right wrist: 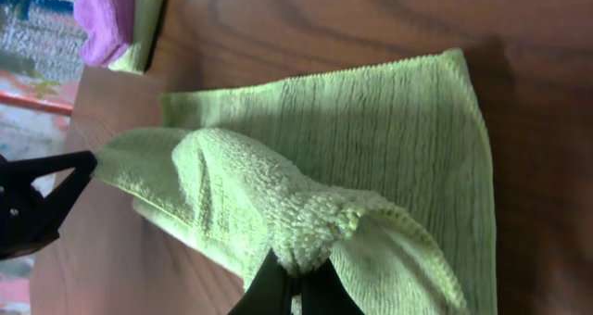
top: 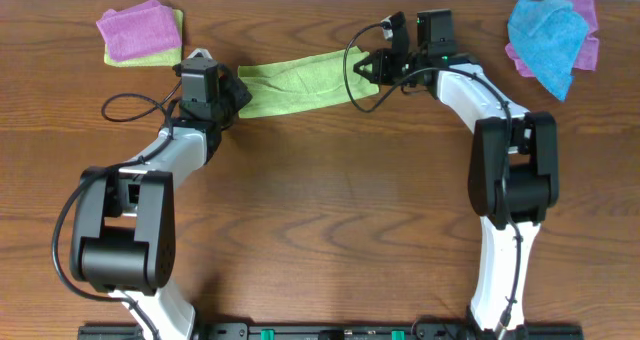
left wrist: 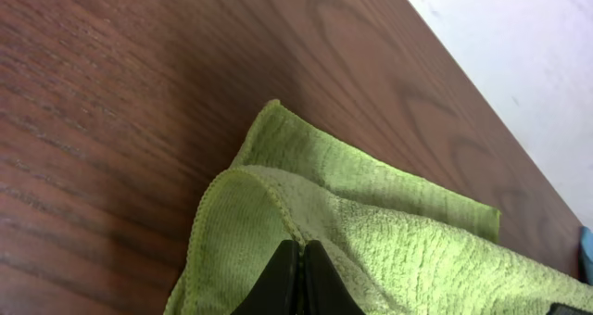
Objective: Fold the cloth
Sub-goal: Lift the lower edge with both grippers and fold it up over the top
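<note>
So the left pincer (top: 233, 93) is clamped tight on the left end of the cloth (top: 300, 85), and the right pincer (top: 372, 77) is pinching a bunched-up bit of the right end. The cloth's a long strip stretched between them, on the far part of the tabletop (top: 320, 200).

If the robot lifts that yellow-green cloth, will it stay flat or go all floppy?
Probably floppy: the cloth bunches into a soft hump where the right gripper pinches it. It would likely sag between the two grippers, since it lies in loose folds by the left gripper. Its fuzzy towel weave should not slip easily.
</note>
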Robot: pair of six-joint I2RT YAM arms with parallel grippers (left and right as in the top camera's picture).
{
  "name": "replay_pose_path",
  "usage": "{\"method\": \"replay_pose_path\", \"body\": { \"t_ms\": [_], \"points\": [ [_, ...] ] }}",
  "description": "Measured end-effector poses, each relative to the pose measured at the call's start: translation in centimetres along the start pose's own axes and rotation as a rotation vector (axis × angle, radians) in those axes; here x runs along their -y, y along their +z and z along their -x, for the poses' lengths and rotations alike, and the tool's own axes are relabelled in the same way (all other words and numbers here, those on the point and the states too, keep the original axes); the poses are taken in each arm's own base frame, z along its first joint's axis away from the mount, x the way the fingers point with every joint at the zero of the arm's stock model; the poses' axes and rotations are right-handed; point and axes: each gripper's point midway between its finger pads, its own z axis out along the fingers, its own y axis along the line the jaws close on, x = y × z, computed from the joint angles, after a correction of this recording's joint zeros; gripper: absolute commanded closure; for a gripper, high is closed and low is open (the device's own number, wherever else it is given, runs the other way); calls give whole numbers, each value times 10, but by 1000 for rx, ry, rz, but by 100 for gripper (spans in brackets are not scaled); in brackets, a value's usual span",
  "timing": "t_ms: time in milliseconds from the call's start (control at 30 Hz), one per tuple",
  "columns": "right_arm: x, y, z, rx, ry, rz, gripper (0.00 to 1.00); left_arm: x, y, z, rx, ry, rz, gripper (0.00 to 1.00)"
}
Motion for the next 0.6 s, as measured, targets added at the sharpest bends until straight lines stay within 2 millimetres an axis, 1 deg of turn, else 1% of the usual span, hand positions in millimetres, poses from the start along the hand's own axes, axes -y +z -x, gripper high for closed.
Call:
{"method": "replay_pose_path", "body": {
  "t_ms": [167,333,400,500,600],
  "points": [
    [4,10,13,15,11,9,98,3,5,8,19,9,-2,94],
    [5,14,23,29,20,15,99,12,15,20,40,15,-13,94],
    [5,15,24,30,22,15,99,13,19,23,42,17,-15,94],
    [8,15,20,17,42,3,98,9,26,20,33,16,-6,94],
    [11,15,18,13,52,-10,98,6,27,17,19,21,8,94]
  ]
}}
